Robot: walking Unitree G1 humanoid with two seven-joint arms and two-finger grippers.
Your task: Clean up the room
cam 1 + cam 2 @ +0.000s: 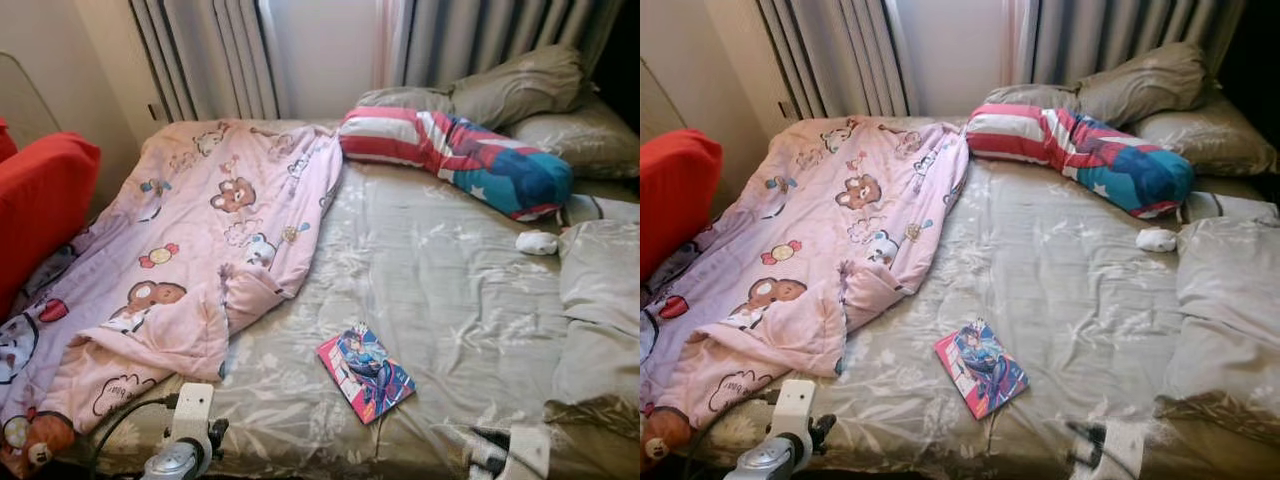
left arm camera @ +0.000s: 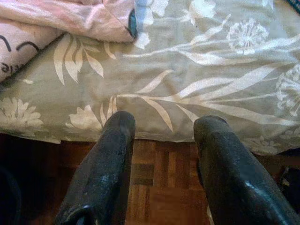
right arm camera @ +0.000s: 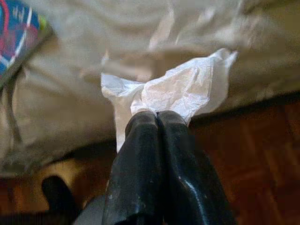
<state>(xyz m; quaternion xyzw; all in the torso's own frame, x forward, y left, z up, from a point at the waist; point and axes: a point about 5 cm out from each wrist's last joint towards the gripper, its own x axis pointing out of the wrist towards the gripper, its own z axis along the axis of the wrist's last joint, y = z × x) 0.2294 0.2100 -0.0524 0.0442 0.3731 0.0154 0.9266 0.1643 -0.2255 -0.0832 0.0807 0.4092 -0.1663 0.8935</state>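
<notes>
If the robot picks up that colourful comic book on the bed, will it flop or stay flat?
The thin colourful comic book lies flat on the grey flowered bedsheet, so it probably bends a little. It looks light. Its glossy-looking cover may slip between fingers.

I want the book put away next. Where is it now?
The book lies flat on the bed near its front edge, just right of the pink blanket and between the left gripper and right gripper.

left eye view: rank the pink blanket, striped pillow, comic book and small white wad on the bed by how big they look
1. pink blanket
2. striped pillow
3. comic book, though it lies nearer the camera
4. white wad
</notes>
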